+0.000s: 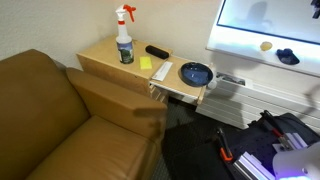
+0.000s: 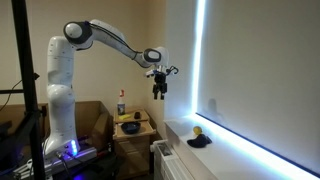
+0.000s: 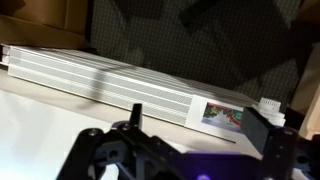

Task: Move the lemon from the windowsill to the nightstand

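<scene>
The lemon (image 1: 265, 45) is small and pale yellow and lies on the white windowsill (image 1: 240, 55) under the bright window. It also shows in an exterior view (image 2: 198, 131) on the windowsill (image 2: 235, 155). The tan wooden nightstand (image 1: 105, 58) stands beside the couch; it also shows in an exterior view (image 2: 135, 145). My gripper (image 2: 159, 90) hangs high in the air, above the white heater and away from the lemon. In the wrist view the gripper (image 3: 200, 125) is open and empty over a white ribbed heater; the lemon is out of that view.
A spray bottle (image 1: 124, 42), a black remote (image 1: 156, 51) and a flat yellow pad (image 1: 146, 62) are on the nightstand. A blue bowl (image 1: 195, 73) sits on the nightstand too. A dark object (image 1: 288, 57) lies next to the lemon. A brown couch (image 1: 60, 120) fills the left.
</scene>
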